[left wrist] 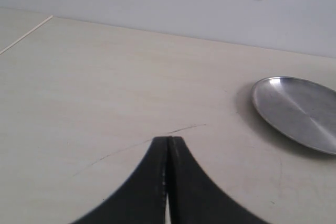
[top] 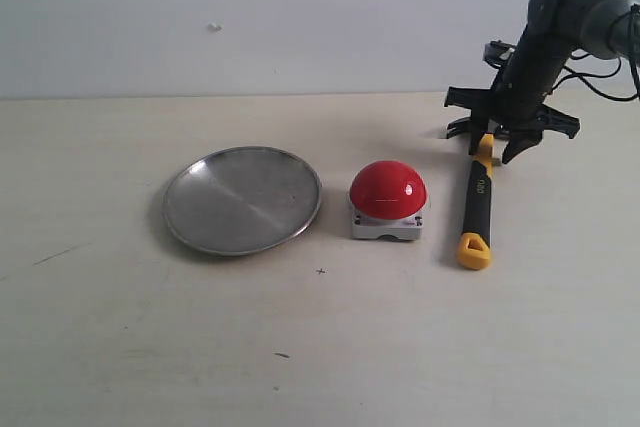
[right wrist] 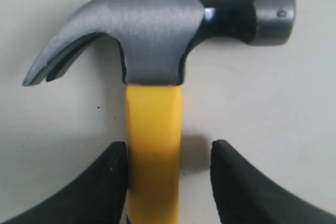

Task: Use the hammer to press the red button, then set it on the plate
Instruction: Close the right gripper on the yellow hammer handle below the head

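The hammer (top: 477, 209) lies flat on the table right of the red button (top: 388, 190), yellow looped end toward the front. My right gripper (top: 492, 140) hangs over its head end, open. In the right wrist view the yellow neck (right wrist: 153, 145) passes between the fingers (right wrist: 105, 182); one finger touches it and a gap shows on the other side. The dark metal head (right wrist: 157, 30) rests on the table. The silver plate (top: 242, 199) sits left of the button. My left gripper (left wrist: 169, 142) is shut on nothing, with the plate (left wrist: 296, 111) off to its side.
A pale wall rises behind the table's back edge (top: 250, 95). The right arm (top: 560, 27) and its cables stand at the back right. Faint dark marks (top: 60, 254) dot the tabletop.
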Robot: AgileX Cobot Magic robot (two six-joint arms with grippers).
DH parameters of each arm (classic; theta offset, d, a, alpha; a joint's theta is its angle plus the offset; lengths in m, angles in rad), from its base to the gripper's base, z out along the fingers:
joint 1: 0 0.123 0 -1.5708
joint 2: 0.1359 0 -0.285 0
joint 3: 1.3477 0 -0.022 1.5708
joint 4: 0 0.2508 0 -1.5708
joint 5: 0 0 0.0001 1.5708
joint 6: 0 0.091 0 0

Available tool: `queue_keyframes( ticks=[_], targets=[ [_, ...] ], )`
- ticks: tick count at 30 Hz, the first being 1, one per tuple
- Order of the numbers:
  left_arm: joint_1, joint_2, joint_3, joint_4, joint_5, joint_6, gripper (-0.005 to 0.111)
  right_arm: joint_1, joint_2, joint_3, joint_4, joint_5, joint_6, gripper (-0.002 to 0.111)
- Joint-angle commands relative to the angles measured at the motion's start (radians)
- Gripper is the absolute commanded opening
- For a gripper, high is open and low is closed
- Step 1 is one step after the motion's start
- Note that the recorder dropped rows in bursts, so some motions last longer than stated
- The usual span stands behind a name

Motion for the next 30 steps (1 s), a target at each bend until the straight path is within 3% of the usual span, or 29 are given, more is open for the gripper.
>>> queue_keyframes(
  ticks=[1, 30],
  targets=[
    [-0.005, -0.006, 0.003, 0.005, -0.005, 0.001, 0.000, 0.018, -0.001, -0.006, -0.098, -0.003, 0.025, 0.049],
    [-0.005, -0.006, 0.003, 0.005, -0.005, 0.001, 0.000, 0.057, 0.000, -0.006, -0.121, -0.003, 0.062, 0.046]
  ],
)
